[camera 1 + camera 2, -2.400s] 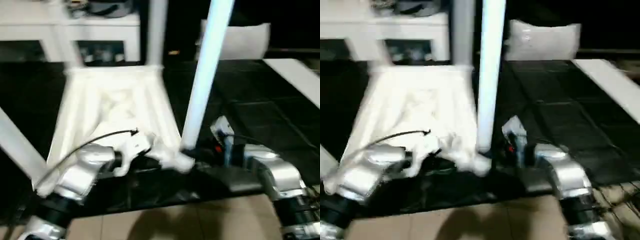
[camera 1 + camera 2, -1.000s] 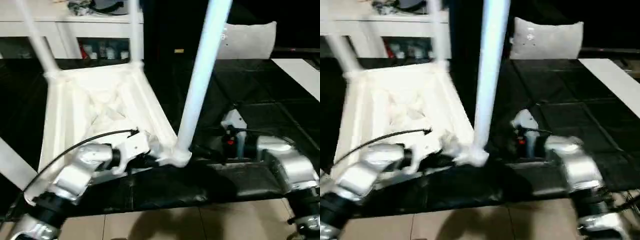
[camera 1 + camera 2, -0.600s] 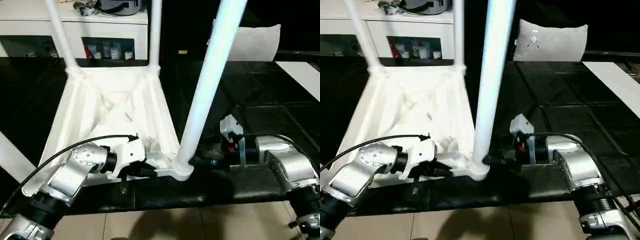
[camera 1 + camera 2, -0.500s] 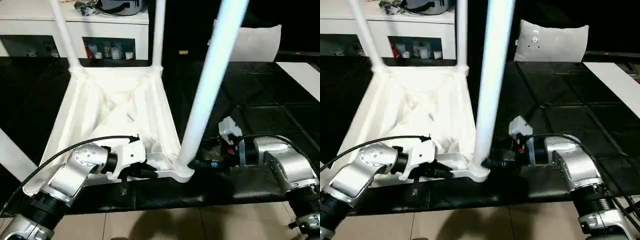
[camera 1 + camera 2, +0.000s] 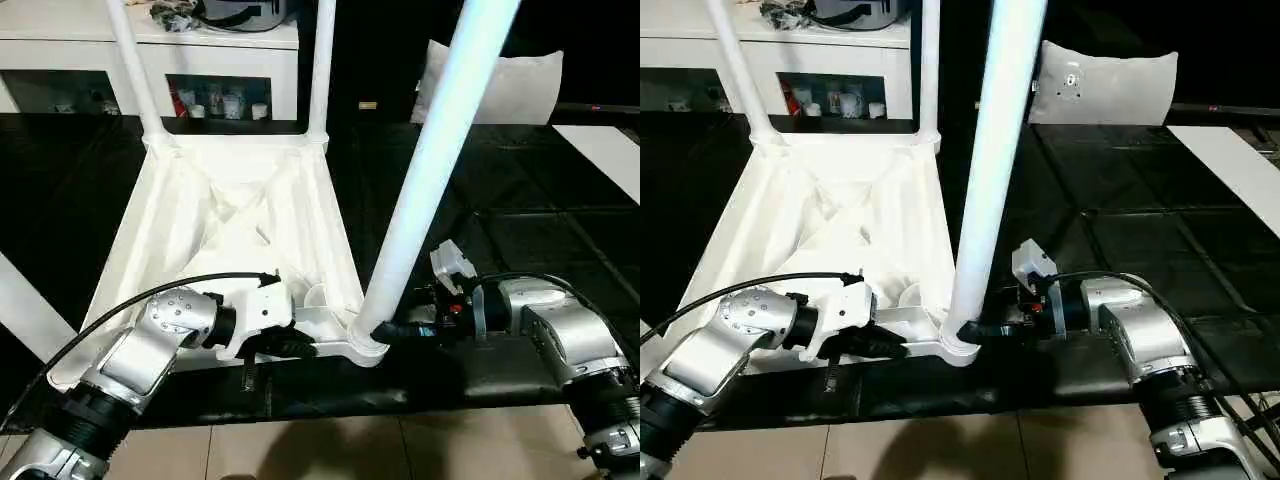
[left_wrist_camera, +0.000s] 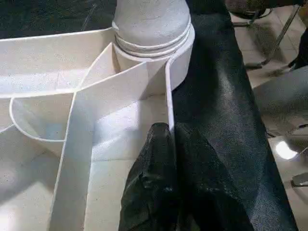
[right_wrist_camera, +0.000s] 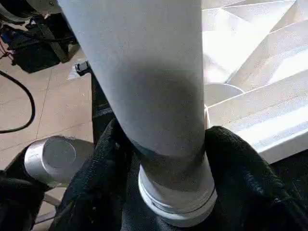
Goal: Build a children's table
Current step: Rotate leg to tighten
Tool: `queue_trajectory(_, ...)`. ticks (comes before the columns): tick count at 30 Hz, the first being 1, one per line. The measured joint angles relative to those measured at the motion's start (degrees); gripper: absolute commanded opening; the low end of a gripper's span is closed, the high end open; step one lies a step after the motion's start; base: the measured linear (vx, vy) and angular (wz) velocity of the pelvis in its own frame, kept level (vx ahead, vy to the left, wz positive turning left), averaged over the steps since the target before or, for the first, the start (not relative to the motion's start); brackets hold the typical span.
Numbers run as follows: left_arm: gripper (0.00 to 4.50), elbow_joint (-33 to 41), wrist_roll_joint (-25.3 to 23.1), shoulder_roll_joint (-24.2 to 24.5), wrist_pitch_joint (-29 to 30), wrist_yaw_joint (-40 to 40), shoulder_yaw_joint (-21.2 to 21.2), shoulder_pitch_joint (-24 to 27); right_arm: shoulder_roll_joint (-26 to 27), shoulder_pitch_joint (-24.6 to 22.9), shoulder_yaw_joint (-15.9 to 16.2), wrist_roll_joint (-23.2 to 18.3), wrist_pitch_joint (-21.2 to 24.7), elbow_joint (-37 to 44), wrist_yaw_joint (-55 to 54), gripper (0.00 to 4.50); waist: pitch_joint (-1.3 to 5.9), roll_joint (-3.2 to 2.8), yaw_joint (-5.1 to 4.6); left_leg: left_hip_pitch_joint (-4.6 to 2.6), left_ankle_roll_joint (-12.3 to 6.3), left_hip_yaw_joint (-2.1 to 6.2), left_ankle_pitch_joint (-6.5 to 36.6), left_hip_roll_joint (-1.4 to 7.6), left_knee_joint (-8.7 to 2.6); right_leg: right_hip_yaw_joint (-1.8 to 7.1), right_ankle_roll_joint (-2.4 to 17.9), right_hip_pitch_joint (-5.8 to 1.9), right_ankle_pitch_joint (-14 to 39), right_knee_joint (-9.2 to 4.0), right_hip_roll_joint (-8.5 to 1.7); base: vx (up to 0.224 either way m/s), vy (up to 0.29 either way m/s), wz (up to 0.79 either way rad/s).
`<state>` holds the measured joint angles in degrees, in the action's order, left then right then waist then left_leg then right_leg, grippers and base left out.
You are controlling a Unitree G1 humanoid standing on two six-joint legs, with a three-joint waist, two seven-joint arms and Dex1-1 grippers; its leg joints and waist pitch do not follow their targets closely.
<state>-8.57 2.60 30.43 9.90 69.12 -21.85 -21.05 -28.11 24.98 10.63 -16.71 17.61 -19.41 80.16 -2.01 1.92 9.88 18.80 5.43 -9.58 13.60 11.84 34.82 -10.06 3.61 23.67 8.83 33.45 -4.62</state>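
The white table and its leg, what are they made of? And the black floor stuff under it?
The upside-down table top looks like matte white plastic: thin moulded ribs cross its underside. The near leg looks like smooth, slightly glossy plastic tube, with ridged rings at its socket. The black mat underneath seems rubbery or woven, finely grained with square seams; I can't tell which.

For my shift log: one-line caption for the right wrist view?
Right gripper closed around the base of a table leg seated in its corner socket.
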Motion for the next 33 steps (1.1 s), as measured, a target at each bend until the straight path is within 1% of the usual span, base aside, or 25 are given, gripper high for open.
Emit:
queue_trajectory(3, 0.00, 0.08, 0.25, -0.23, 0.22, 0.13, 0.12, 0.23, 0.12, -0.10, -0.17, -0.30, 1.02, 0.09, -0.10, 2.04, 0.01, 0.01, 0.03, 0.00, 0.00, -0.01, 0.00, 0.00, 0.01, 0.00, 0.00, -0.01, 0.00, 0.00, 0.00, 0.000, 0.000, 0.00)
queue_trajectory(5, 0.00, 0.56, 1.04, -0.75, 1.93, -0.32, 0.59, 0.62, 0.45, -1.03, -0.81, -1.07, 2.41, 1.00, -1.02, 1.97, 0.01, 0.03, 0.00, -0.01, 0.00, -0.02, 0.00, 0.00, 0.01, 0.00, 0.00, -0.01, 0.00, 0.00, 0.00, 0.000, 0.000, 0.00)
queue_trajectory(7, 0.00, 0.95, 1.35, -1.72, 4.61, -1.72, 1.30, 0.92, 1.29, -2.21, -1.68, -1.13, 3.36, 2.61, -3.56, 1.95, 0.01, 0.03, -0.05, -0.07, 0.01, -0.02, 0.00, 0.00, 0.01, 0.01, 0.00, -0.04, 0.00, 0.00, 0.00, 0.000, 0.000, 0.00)
queue_trajectory(8, 0.00, 1.11, 1.30, -3.30, 7.55, -4.51, 2.42, 1.14, 2.70, -2.65, -2.50, -0.23, 3.81, 3.50, -7.96, 1.93, 0.01, 0.03, -0.35, -0.20, 0.04, -0.03, -0.01, 0.00, 0.01, 0.04, -0.01, -0.15, -0.02, 0.01, 0.01, 0.000, 0.000, 0.00)
queue_trajectory(9, 0.00, 1.10, 0.97, -4.29, 9.25, -6.80, 3.09, 1.10, 4.08, -2.57, -3.05, 0.58, 4.38, 3.59, -11.39, 1.93, 0.01, 0.06, -0.66, -0.33, 0.10, -0.03, -0.01, 0.00, 0.01, 0.02, -0.01, -0.24, -0.04, 0.00, 0.03, 0.000, 0.000, 0.00)
queue_trajectory(10, 0.00, 1.10, 0.89, -4.98, 10.59, -8.56, 3.41, 1.05, 5.05, -2.50, -3.53, 1.18, 4.83, 3.63, -14.27, 1.92, 0.00, 0.08, -1.25, -0.45, 0.25, -0.03, 0.05, 0.00, 0.02, 0.00, -0.01, -0.31, -0.04, 0.00, 0.04, 0.000, 0.000, 0.00)
queue_trajectory(12, 0.00, 0.91, 0.42, -8.12, 14.06, -13.70, 4.66, 0.99, 8.62, -2.18, -5.41, 2.31, 7.22, 3.71, -22.60, 1.89, 0.00, 0.08, -2.72, -0.74, 0.40, -0.03, 0.14, 0.05, -0.02, -0.09, -0.08, -0.59, -0.09, -0.30, 0.13, 0.000, 0.000, 0.00)
queue_trajectory(13, 0.00, 0.40, -0.20, -10.17, 15.48, -16.97, 5.36, 0.57, 10.62, -1.44, -6.48, 3.44, 8.34, 3.52, -27.50, 1.89, -0.01, 0.09, -3.71, -0.67, 0.44, 0.01, 0.11, 0.12, 0.03, -0.26, -0.12, -0.59, -0.11, -0.44, 0.15, 0.000, 0.000, 0.00)
queue_trajectory(15, 0.00, -0.20, -1.14, -13.18, 17.42, -21.86, 6.13, 0.00, 13.64, -0.06, -7.62, 5.05, 9.72, 2.87, -35.55, 1.88, -0.01, 0.09, -4.81, -0.64, 0.45, 0.02, 0.11, 0.13, 0.01, -0.33, -0.21, -0.63, -0.16, -0.61, 0.15, 0.000, 0.000, 0.00)
queue_trajectory(16, 0.00, -1.27, -1.76, -15.19, 18.44, -25.18, 6.51, -0.88, 15.94, 0.79, -8.76, 5.58, 10.14, 2.13, -40.91, 1.88, 0.00, 0.05, -5.18, -0.64, 0.45, 0.02, 0.11, 0.11, 0.01, -0.29, -0.33, -0.64, -0.24, -0.66, 0.14, 0.000, 0.000, 0.00)
queue_trajectory(17, 0.00, -1.88, -1.91, -16.25, 18.99, -27.20, 6.80, -1.37, 17.16, 1.44, -9.32, 5.70, 10.29, 1.49, -43.96, 1.88, 0.00, 0.05, -5.33, -0.61, 0.44, 0.03, 0.11, 0.08, -0.02, -0.32, -0.34, -0.63, -0.25, -0.72, 0.14, 0.000, 0.000, 0.00)
queue_trajectory(19, 0.00, -3.12, -2.55, -19.28, 20.13, -31.38, 7.49, -2.27, 19.64, 2.64, -10.34, 6.12, 9.99, 0.13, -49.91, 1.88, 0.01, 0.04, -5.41, -0.53, 0.39, 0.07, 0.16, 0.07, -0.13, -0.29, -0.35, -0.63, -0.25, -0.79, 0.14, 0.000, 0.000, 0.00)
queue_trajectory(20, 0.00, -3.12, -2.66, -20.13, 20.73, -32.74, 7.53, -2.47, 20.39, 2.59, -10.73, 6.18, 9.34, 0.04, -51.43, 2.22, 0.02, 0.04, -5.33, -0.53, 0.33, 0.07, 0.19, 0.04, -0.19, -0.23, -0.35, -0.63, -0.26, -0.80, 0.13, 0.000, 0.000, 0.00)
queue_trajectory(21, 0.00, -3.12, -2.83, -20.80, 21.13, -33.66, 7.53, -2.65, 21.19, 2.48, -11.24, 6.20, 8.75, 0.01, -52.56, 2.22, 0.02, 0.03, -5.29, -0.49, 0.24, 0.06, 0.23, 0.02, -0.24, -0.16, -0.35, -0.61, -0.26, -0.79, 0.13, 0.000, 0.000, 0.00)
queue_trajectory(22, 0.00, -3.11, -2.83, -21.28, 21.48, -34.36, 7.52, -2.90, 21.52, 2.44, -11.52, 6.22, 8.30, 0.00, -53.46, 2.56, 0.02, 0.03, -5.07, -0.43, 0.11, 0.05, 0.20, 0.00, -0.35, -0.10, -0.36, -0.52, -0.24, -0.80, 0.13, 0.054, 0.004, 0.03)
queue_trajectory(23, 0.00, -3.09, -2.84, -21.52, 21.61, -34.60, 7.52, -3.03, 21.67, 2.45, -11.72, 6.25, 8.07, 0.08, -53.61, 2.59, 0.03, 0.00, -4.89, -0.32, 0.00, 0.06, 0.17, 0.01, -0.37, -0.08, -0.41, -0.42, -0.15, -0.77, 0.13, 0.054, 0.004, 0.03)
queue_trajectory(25, 0.00, -2.46, -2.83, -21.59, 21.69, -34.39, 7.14, -3.06, 21.72, 1.91, -11.50, 6.45, 8.23, 0.17, -53.64, 2.69, 0.03, 0.00, -4.46, -0.08, 0.02, 0.00, 0.17, 0.00, -0.32, -0.02, -0.31, -0.09, 0.16, -0.35, 0.05, 0.026, 0.001, 0.00)
queue_trajectory(28, 0.00, -1.63, -2.86, -20.30, 20.93, -33.47, 6.40, -2.93, 21.12, 1.41, -10.61, 6.73, 7.98, 0.27, -52.55, 3.01, 0.03, -0.02, -4.06, 0.27, 0.02, -0.04, 0.17, -0.01, -0.29, 0.04, 0.13, 0.51, 0.24, 0.12, 0.02, 0.000, 0.000, 0.00)
queue_trajectory(29, 0.00, -1.63, -2.87, -19.66, 20.51, -33.09, 6.27, -2.90, 20.58, 1.29, -10.10, 6.72, 7.89, 0.26, -51.62, 3.06, 0.03, -0.03, -3.98, 0.23, 0.01, -0.04, 0.17, 0.01, -0.30, 0.03, 0.25, 0.56, 0.36, 0.34, 0.03, 0.000, 0.000, 0.00)
queue_trajectory(30, 0.00, -1.63, -2.87, -19.34, 20.14, -32.82, 6.17, -2.86, 20.43, 1.20, -10.03, 6.69, 7.74, 0.26, -51.03, 3.26, 0.02, -0.03, -3.93, 0.23, 0.02, -0.05, 0.17, 0.02, -0.29, 0.03, 0.34, 0.65, 0.45, 0.56, 0.02, 0.000, 0.000, 0.00)
queue_trajectory(31, 0.00, -1.63, -2.88, -18.53, 19.69, -32.29, 6.14, -2.82, 20.15, 1.11, -9.98, 6.60, 7.27, 0.24, -50.44, 3.36, -0.02, -0.09, -3.82, 0.22, 0.05, -0.04, 0.15, 0.06, -0.31, -0.01, 0.11, 0.68, 0.64, 0.60, 0.06, 0.000, 0.000, 0.00)
queue_trajectory(33, 0.00, -1.63, -2.86, -17.30, 19.15, -30.77, 5.98, -2.72, 18.81, 0.95, -9.83, 6.50, 6.17, 0.09, -48.67, 3.42, -0.07, -0.17, -3.54, 0.18, 0.16, -0.02, 0.06, 0.08, -0.30, -0.03, 0.17, 0.69, 0.60, 0.67, 0.10, 0.000, 0.000, 0.00)
